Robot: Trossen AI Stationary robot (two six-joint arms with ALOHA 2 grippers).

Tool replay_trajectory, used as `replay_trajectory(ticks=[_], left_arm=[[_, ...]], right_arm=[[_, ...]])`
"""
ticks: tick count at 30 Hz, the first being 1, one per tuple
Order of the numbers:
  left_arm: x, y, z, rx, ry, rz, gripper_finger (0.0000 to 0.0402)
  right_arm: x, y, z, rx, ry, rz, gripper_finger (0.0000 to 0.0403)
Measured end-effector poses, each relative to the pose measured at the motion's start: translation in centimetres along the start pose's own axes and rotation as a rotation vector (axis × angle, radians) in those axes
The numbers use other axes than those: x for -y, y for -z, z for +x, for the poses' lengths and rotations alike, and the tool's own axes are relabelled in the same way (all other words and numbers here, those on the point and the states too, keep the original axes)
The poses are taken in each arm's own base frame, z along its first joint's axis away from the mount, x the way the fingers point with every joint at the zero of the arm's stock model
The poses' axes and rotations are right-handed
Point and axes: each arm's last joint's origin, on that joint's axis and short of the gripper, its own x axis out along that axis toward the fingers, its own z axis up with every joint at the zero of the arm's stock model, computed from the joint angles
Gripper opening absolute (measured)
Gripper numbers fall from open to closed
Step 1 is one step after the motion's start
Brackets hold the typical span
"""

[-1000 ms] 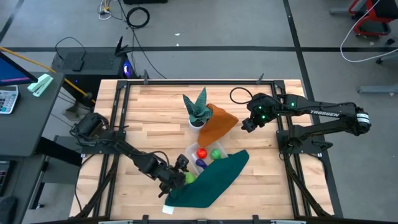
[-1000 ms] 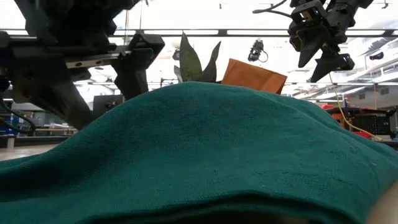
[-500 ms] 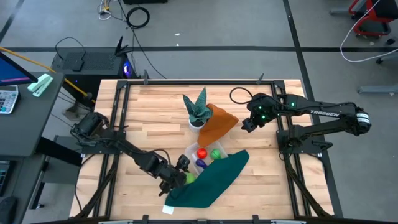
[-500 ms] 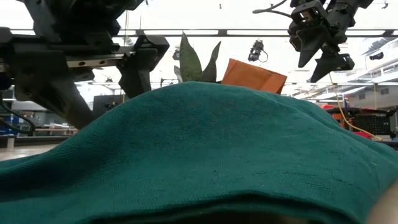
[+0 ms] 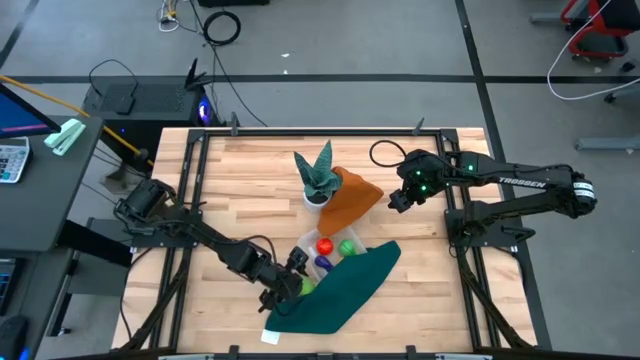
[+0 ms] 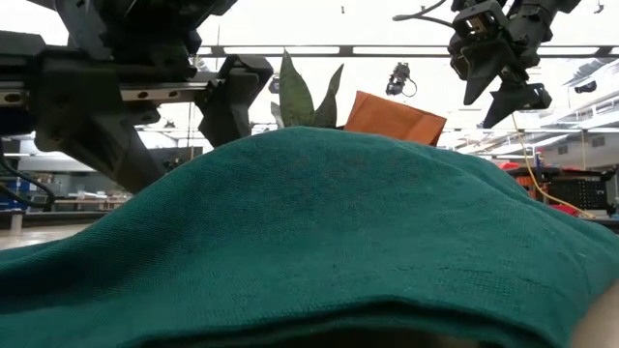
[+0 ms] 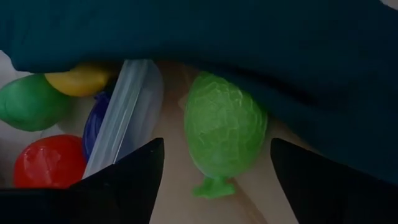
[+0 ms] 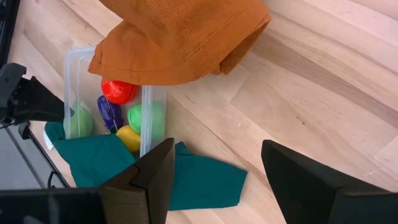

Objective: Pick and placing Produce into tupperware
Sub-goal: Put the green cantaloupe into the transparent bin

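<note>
Wooden table: left gripper, fingers spread and empty, flanks the green toy vegetable (stem toward the gripper) beside the tupperware; right gripper waits open.

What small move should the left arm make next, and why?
Probably ease the left gripper forward and close on the green produce piece. Its fingers are open on either side of that piece, which lies on the wood outside the tupperware wall, partly under the teal cloth. The red, yellow, purple and other green pieces already sit inside.
</note>
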Motion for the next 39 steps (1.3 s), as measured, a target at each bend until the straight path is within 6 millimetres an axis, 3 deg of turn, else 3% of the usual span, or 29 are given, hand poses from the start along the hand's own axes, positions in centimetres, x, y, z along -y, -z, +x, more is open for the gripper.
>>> replay_trajectory(ticks=[12,30,39], left_arm=[[0.9,0.7,2.3,-0.022,0.029,0.016,0.0303],[0.6,-0.1,2.3,0.062,-0.001,-0.025,0.029],[0.6,-0.1,2.3,0.062,0.002,-0.048,0.0249]], right_arm=[[0.0,0.0,0.0,-0.001,0.0,0.006,0.0202],[0.0,0.0,0.0,0.007,0.007,0.0,0.0202],[0.0,0.0,0.0,0.008,0.007,0.0,0.0202]])
